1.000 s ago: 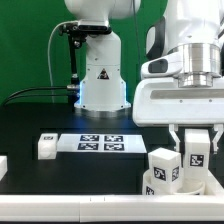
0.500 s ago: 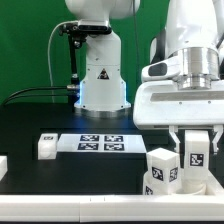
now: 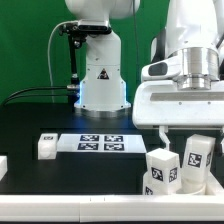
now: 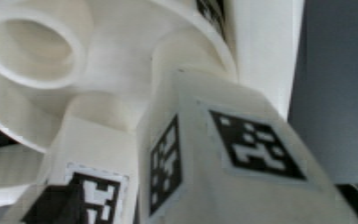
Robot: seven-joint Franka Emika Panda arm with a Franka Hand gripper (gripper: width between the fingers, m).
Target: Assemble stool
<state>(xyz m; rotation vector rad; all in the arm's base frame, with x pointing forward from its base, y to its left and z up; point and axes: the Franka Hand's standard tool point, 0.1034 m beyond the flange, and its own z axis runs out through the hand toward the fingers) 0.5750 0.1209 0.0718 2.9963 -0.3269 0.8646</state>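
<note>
A thin flat white marker board [image 3: 100, 143] printed with two rows of black-and-white square tags lies flat on the matte black table top [image 3: 40, 115], near the middle of the exterior view. Behind the table hangs a plain green backdrop [image 3: 25, 45] that fills the exterior view's left. A thin black cable [image 3: 35, 93] runs low across the far part of the table, and another loops upward against the green. A long pale strip [image 3: 60, 210] borders the table's near edge. At the exterior view's far left, a small white piece [image 3: 3, 165] is cut off by the frame, too little of it showing to tell what it is.
</note>
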